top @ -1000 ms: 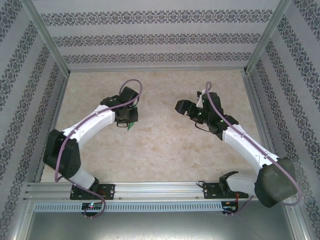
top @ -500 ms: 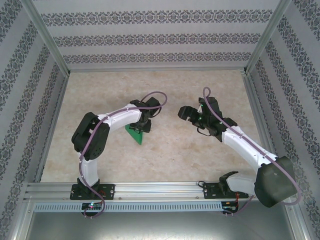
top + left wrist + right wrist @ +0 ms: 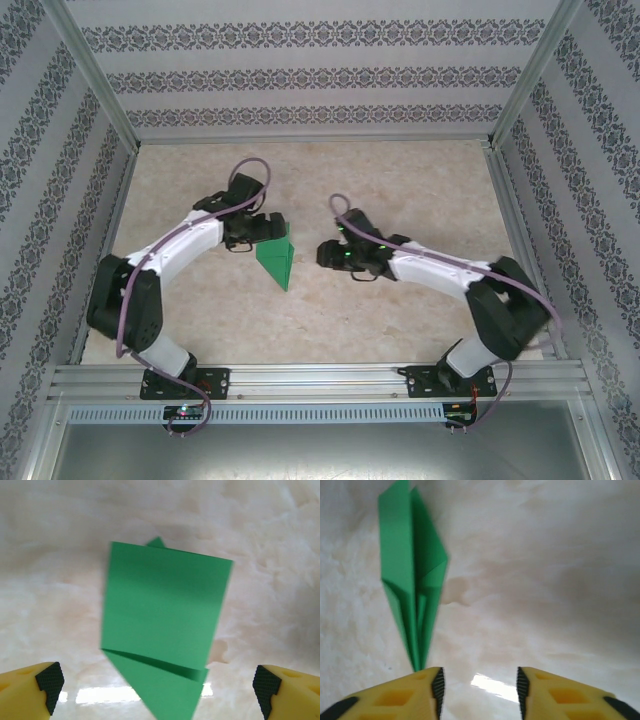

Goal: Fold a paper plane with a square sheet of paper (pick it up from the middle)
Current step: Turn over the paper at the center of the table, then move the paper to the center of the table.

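The square sheet of paper [image 3: 278, 258] is bright green and folded into a narrow pointed shape. It lies on the marble tabletop, its tip toward the near edge. My left gripper [image 3: 268, 230] sits just left of and behind it, open wide. In the left wrist view the paper [image 3: 165, 605] lies between and beyond my left gripper [image 3: 156, 682], untouched. My right gripper [image 3: 325, 253] is low, to the right of the paper, a short gap away. The right wrist view has the paper [image 3: 410, 580] ahead and left of my right gripper [image 3: 479, 687], whose jaws stand partly open on nothing.
The marble tabletop [image 3: 400, 180] is walled by patterned panels [image 3: 300, 80] at the back and sides. A metal rail [image 3: 320, 385] with both arm bases runs along the near edge. Bare surface stretches behind and to the right of the arms.
My left gripper opened, let go of the paper and drew back to the left. The right arm swung left and down toward the paper, and its jaws narrowed.
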